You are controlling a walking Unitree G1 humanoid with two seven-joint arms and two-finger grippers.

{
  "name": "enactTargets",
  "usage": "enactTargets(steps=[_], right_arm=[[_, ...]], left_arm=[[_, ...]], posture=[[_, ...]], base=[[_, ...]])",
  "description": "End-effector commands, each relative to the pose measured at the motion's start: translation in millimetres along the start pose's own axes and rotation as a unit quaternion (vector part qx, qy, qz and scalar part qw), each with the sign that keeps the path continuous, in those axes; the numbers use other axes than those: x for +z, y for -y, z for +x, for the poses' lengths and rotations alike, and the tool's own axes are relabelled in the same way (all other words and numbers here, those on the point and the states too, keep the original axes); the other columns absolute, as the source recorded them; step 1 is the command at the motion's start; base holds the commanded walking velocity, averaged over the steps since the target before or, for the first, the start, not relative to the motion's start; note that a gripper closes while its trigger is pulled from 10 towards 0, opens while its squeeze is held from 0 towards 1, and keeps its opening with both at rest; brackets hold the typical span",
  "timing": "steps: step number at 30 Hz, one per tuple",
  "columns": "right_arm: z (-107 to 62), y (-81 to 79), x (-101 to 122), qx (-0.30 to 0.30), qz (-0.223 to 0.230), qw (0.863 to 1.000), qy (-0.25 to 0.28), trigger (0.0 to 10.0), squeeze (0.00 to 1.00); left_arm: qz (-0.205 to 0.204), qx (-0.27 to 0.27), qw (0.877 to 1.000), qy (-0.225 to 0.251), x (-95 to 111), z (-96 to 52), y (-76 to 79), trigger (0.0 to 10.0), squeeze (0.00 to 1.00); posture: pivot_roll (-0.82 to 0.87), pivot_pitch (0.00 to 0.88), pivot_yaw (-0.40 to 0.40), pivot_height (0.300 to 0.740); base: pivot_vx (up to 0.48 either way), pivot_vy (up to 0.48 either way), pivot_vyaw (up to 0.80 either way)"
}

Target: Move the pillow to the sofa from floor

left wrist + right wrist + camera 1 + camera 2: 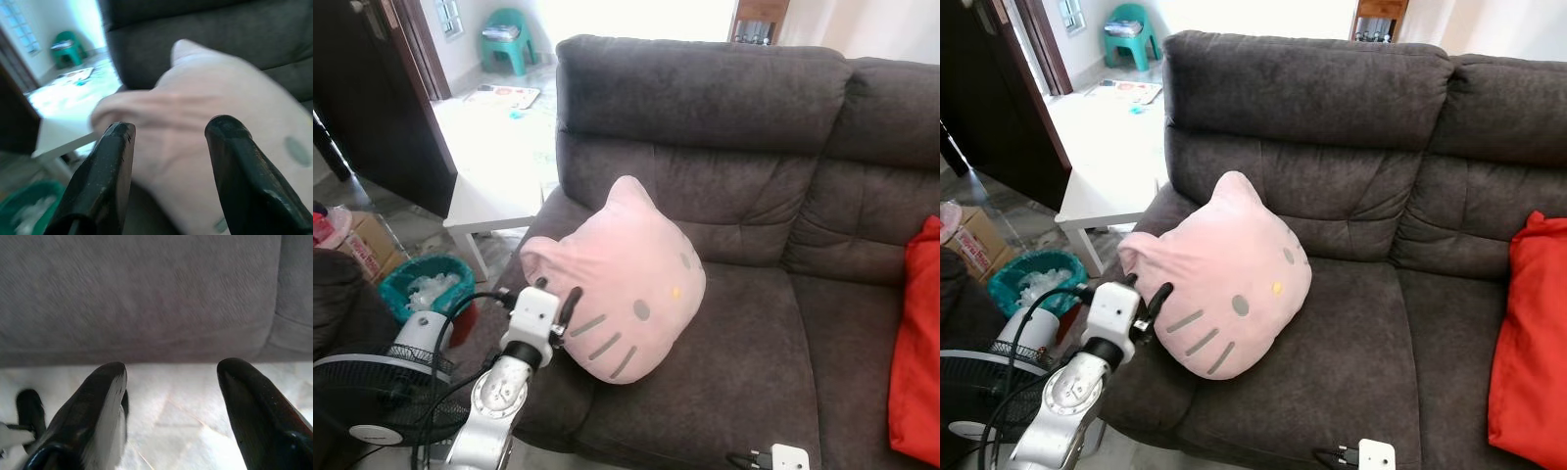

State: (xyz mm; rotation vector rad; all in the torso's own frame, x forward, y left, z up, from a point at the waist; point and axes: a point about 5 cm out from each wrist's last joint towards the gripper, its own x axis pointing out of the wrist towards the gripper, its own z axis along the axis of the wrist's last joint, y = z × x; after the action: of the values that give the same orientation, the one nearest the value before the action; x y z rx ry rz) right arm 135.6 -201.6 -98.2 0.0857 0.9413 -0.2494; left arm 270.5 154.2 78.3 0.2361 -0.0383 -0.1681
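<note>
I judge the move basically done: the pink cat-face plush pillow (pixel 622 279) sits on the dark grey fabric sofa (pixel 754 333) seat, my left tool (pixel 558 305) spread empty beside it, right tool (pixel 168 382) also spread, idle.

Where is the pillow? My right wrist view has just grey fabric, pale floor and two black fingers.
Observer: The pink cat-face pillow lies on the sofa seat, leaning against the backrest.
Operator: Is something holding it?
Observer: The left pincer sits at its lower left edge, fingers open; contact is unclear.
Operator: Anything else on the sofa?
Observer: A red cushion at its right end.
</note>
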Motion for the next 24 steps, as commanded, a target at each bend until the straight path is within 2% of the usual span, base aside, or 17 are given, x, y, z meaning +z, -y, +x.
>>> enactTargets(steps=[1,6,10,15,20,24], right_arm=[[0.8,-4.1,4.5,0.009,0.011,1.000,0.013,10.0,0.00],[2.7,-3.8,13.3,0.010,0.022,0.999,0.029,10.0,0.00],[3.1,-0.1,14.3,0.013,0.015,0.999,0.027,10.0,0.00],[3.2,3.0,13.4,0.012,0.009,1.000,0.021,10.0,0.00],[3.4,-1.7,13.8,0.014,0.023,0.999,0.022,10.0,0.00],[3.5,-5.8,14.1,0.021,0.020,0.999,0.022,10.0,0.00]], left_arm=[[-0.005,0.019,1.000,-0.012,-7.7,-5.1,-4.4,10.0,0.00],[-0.003,0.032,0.999,-0.021,-14.0,-10.4,-10.0,10.0,0.00],[0.002,0.030,0.999,-0.024,-18.8,-13.7,-6.1,10.0,0.00],[0.002,0.029,0.999,-0.017,-17.8,-11.8,-2.6,10.0,0.00],[0.002,0.026,1.000,-0.017,-19.3,-6.4,-1.8,10.0,0.00],[-0.015,0.018,1.000,-0.007,-15.4,-2.3,1.1,10.0,0.00]], posture=[[0.07,0.000,-0.007,0.740],[0.07,0.000,-0.007,0.740],[0.07,0.000,-0.020,0.740],[0.08,0.000,-0.030,0.740],[0.07,0.000,-0.023,0.740],[0.07,0.000,-0.017,0.740]], base=[[0.000,0.000,0.00],[0.000,0.000,0.00],[0.000,0.000,0.00],[0.000,0.000,0.00],[0.000,0.000,0.00],[0.000,0.000,0.00]])
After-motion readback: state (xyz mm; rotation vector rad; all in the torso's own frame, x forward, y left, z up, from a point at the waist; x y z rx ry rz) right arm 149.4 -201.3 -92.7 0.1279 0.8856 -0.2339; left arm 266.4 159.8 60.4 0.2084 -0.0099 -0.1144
